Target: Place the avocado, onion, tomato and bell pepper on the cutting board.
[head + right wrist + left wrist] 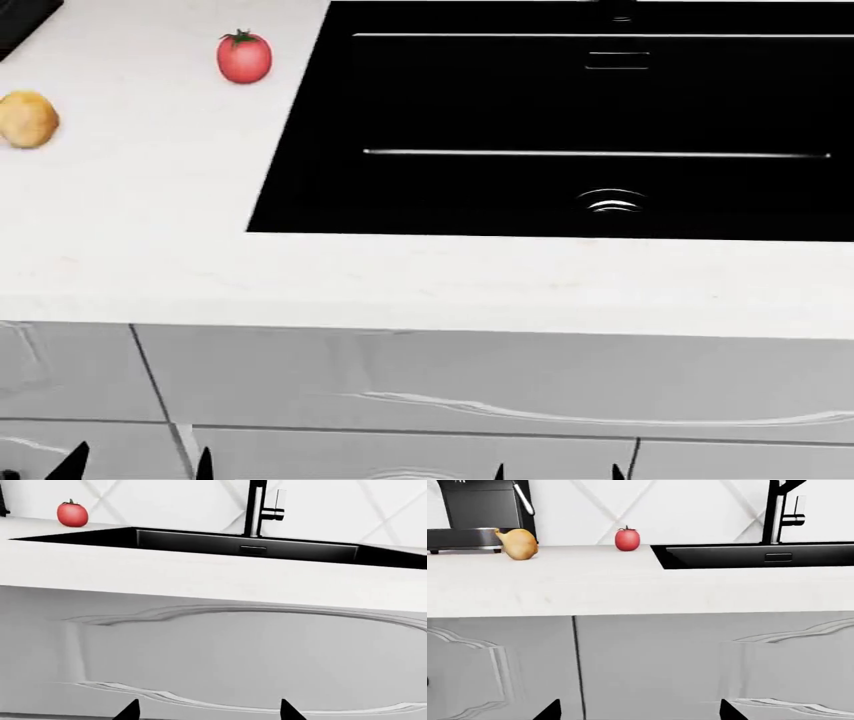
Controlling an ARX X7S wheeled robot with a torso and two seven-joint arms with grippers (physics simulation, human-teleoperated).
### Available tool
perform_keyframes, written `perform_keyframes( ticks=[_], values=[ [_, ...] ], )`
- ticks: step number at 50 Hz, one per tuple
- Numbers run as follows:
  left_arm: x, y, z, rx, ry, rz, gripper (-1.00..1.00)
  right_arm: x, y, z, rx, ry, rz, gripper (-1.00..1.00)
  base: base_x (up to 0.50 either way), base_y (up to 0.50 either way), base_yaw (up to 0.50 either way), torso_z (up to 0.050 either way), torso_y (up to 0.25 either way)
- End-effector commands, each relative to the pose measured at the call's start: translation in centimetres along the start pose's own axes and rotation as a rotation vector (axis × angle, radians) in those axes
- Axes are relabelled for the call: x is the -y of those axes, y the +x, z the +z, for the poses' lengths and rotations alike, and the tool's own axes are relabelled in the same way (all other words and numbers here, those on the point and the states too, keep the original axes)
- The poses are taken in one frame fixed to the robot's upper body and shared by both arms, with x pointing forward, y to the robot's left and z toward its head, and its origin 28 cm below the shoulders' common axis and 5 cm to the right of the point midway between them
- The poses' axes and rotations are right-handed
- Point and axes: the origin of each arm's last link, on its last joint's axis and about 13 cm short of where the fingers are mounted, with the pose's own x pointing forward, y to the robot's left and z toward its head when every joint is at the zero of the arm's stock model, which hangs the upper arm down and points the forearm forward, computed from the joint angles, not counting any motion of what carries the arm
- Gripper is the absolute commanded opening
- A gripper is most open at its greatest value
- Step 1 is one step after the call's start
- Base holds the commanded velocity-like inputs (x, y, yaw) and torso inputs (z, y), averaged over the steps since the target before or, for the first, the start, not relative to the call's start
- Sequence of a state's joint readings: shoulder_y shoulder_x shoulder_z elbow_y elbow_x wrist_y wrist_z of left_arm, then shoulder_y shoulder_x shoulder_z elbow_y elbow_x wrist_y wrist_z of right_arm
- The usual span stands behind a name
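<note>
Nothing is placed yet: the onion (27,119) and tomato (244,56) are seen on the surface (147,230) beside the sink (561,130); no cutting board is seen. Both tools, left (134,465) and right (558,472), are held open and empty.

Light: bright, flat and even everywhere, no clear source.
Shadows: barely any; the tomato (244,57) and onion (27,119) sit on the white surface (147,220) with almost no shade under them.
Glare: thin white glints inside the black sink (574,130), which is otherwise pure black.
Sharpness: crisp renders, no blur.
Distortion: cabinet door (253,660) mouldings look smeared and wavy.
</note>
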State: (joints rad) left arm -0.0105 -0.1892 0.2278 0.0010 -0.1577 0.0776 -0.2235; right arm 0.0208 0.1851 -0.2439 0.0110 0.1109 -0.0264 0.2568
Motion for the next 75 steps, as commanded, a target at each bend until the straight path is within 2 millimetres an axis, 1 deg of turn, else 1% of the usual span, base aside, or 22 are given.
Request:
perform_keyframes(
  ticks=[1, 49, 52, 56, 59, 60, 68, 69, 71, 73, 75],
  values=[
    [0.0, 0.0, -0.1, 0.003, -0.001, 0.001, 1.0, 0.0, 0.0, 0.0, 0.002, -0.001, -0.001, 1.0, 0.0, 0.4, 0.0, 0.0, 0.0],
    [0.0, 0.0, 0.0, 0.002, 0.003, -0.002, 1.0, 0.0, 0.0, 0.1, 0.003, 0.0, -0.002, 1.0, 0.0, 0.4, 0.0, 0.0, 0.0],
    [0.0, 0.0, 0.0, 0.002, 0.004, -0.002, 1.0, 0.1, 0.0, 0.0, 0.002, 0.009, -0.005, 1.0, 0.0, 0.0, 0.0, 0.0, 0.0],
    [0.0, -0.1, 0.1, 0.007, 0.008, -0.001, 1.0, 0.0, -0.1, 0.3, 0.014, -0.006, -0.013, 1.0, 0.0, 0.0, 0.0, 0.0, 0.0],
    [0.0, -0.1, 0.3, 0.013, 0.019, 0.012, 1.0, -0.1, -0.1, 0.4, 0.0, -0.089, -0.046, 1.0, 0.0, 0.0, 0.0, 0.0, 0.0],
    [0.0, -0.1, 0.3, 0.02, 0.023, 0.02, 1.0, -0.3, -0.1, 0.4, -0.001, -0.112, -0.024, 1.0, 0.0, 0.0, 0.0, 0.0, 0.0],
    [0.0, -0.1, 0.5, 0.023, 0.022, 0.017, 1.0, -0.3, -0.1, 0.5, -0.01, -0.112, -0.018, 1.0, 0.0, 0.0, 0.0, 0.0, 0.0],
    [-0.3, -0.3, 2.0, 0.057, 0.023, 0.04, 1.0, 0.0, -0.3, 1.8, 0.015, -0.081, 0.009, 1.0, 0.0, 0.0, 0.0, 0.0, 0.0],
    [-0.5, -0.6, 3.0, 0.035, 0.007, 0.031, 1.0, 0.2, -0.2, 2.7, 0.025, -0.076, 0.012, 1.0, 0.0, 0.0, 0.0, 0.0, 0.0],
    [-0.6, -0.6, 3.6, 0.031, 0.002, 0.032, 1.0, 0.3, -0.2, 3.5, 0.033, -0.073, 0.011, 1.0, 0.0, 0.0, 0.0, 0.0, 0.0],
    [-0.6, -0.6, 3.6, 0.031, 0.002, 0.032, 1.0, 0.3, -0.2, 3.5, 0.033, -0.073, 0.011, 1.0, 0.0, 0.0, 0.0, 0.0, 0.0]
  ],
)
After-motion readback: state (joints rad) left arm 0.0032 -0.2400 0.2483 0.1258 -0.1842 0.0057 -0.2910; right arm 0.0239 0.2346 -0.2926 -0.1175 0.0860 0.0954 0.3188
